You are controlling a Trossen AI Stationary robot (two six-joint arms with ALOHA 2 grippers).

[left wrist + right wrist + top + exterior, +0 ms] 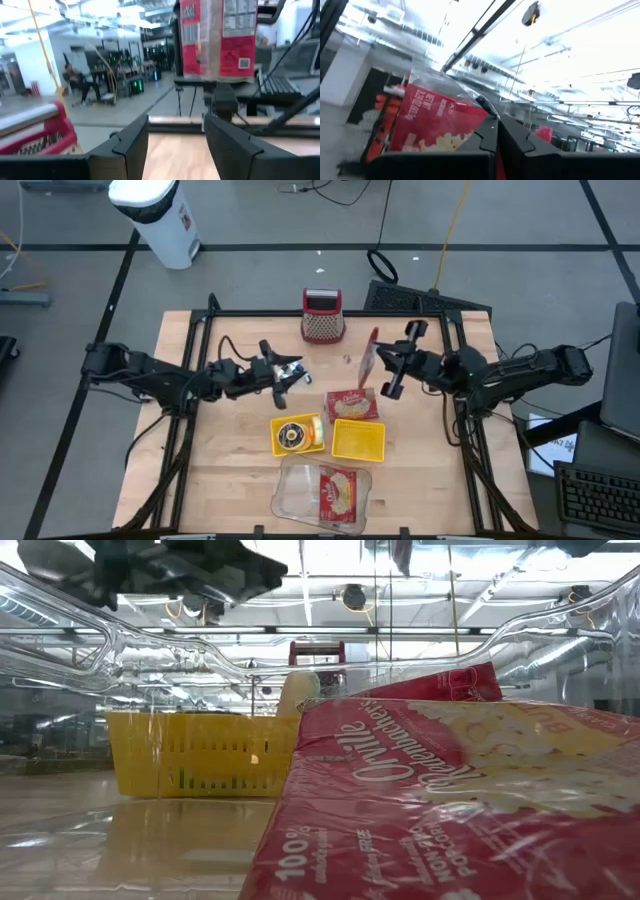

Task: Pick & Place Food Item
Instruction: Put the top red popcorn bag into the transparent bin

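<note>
My right gripper (pixel 383 366) is shut on a red popcorn packet (pixel 369 356), held up over the table's far middle. The left wrist view shows this packet (pixel 218 37) upright from its back. Facing it from the left, my left gripper (pixel 288 371) stands open with nothing between its fingers (pixel 131 142). A second red packet (pixel 352 404) lies flat on the table. A third lies in a clear plastic tray (pixel 300 498) at the near edge. My right gripper pinches the packet between its two fingers at the clear wrapper edge (pixel 481 106), at the packet's lower end (pixel 215 75). The fingers come from the table's right, slanting upward. The packet stands upright above them, lifted clear of the table.
A red grater (pixel 323 317) stands at the far middle. Two yellow baskets (pixel 358 441), one holding round things (pixel 296 434), sit between the flat packet and the tray. Bare wood shows at the near left and near right.
</note>
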